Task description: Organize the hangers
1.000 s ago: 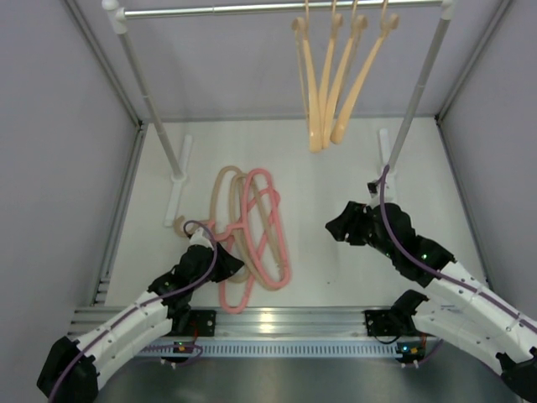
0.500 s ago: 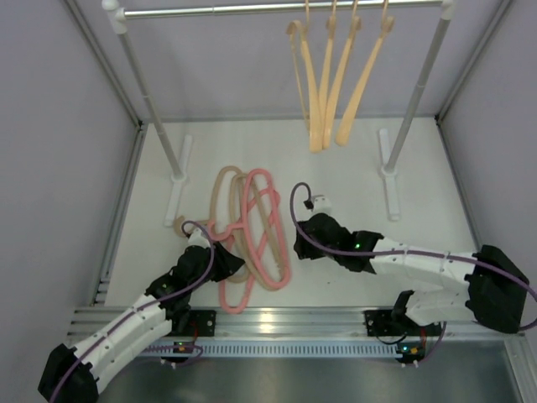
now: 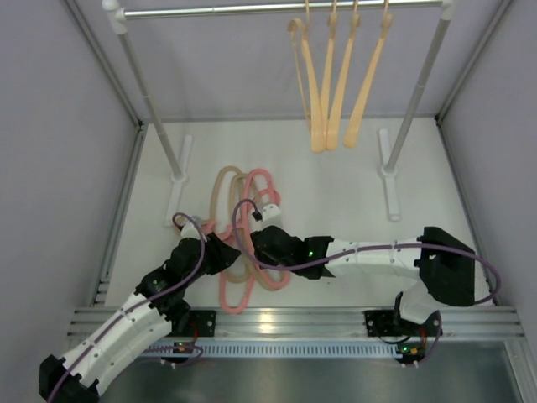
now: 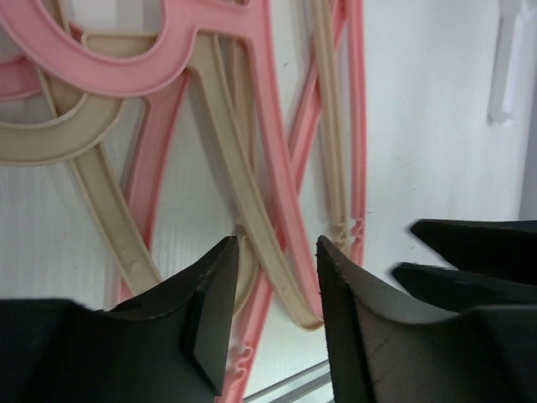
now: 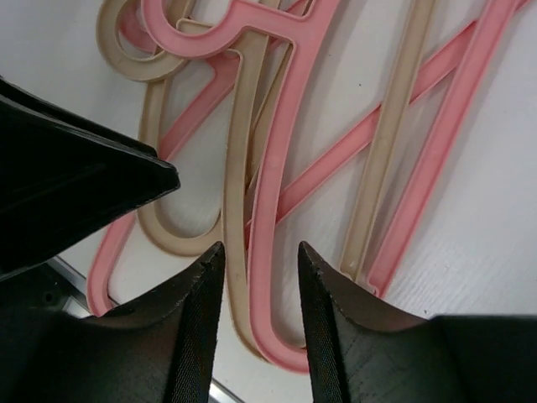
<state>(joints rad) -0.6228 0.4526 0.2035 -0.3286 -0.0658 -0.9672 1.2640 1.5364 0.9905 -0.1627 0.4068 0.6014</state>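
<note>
Four peach hangers [image 3: 331, 101] hang on the rail at the back right. Two pink hangers [image 3: 236, 298] and two beige hangers [image 3: 220, 180] lie tangled on the floor left of centre. My left gripper [image 3: 225, 254] is open at the pile's near left. In the left wrist view its jaws [image 4: 277, 281] stand on either side of a beige hanger arm [image 4: 243, 193], with pink hangers [image 4: 126, 80] around it. My right gripper [image 3: 262, 243] is open over the pile's middle. In the right wrist view its jaws [image 5: 260, 269] stand on either side of a beige arm [image 5: 239, 126] and a pink arm [image 5: 277, 143].
The grey rail [image 3: 252, 9] spans the back on two white posts [image 3: 147, 92] [image 3: 419, 84] with feet on the floor [image 3: 179, 180] [image 3: 388, 172]. Grey walls close in both sides. The two grippers are close together; each shows in the other's wrist view [image 4: 470, 260] [image 5: 67, 193].
My right arm has swung from the right side leftwards across the floor to the hanger pile. My left gripper has risen a little over the pile. The hangers lie as before.
</note>
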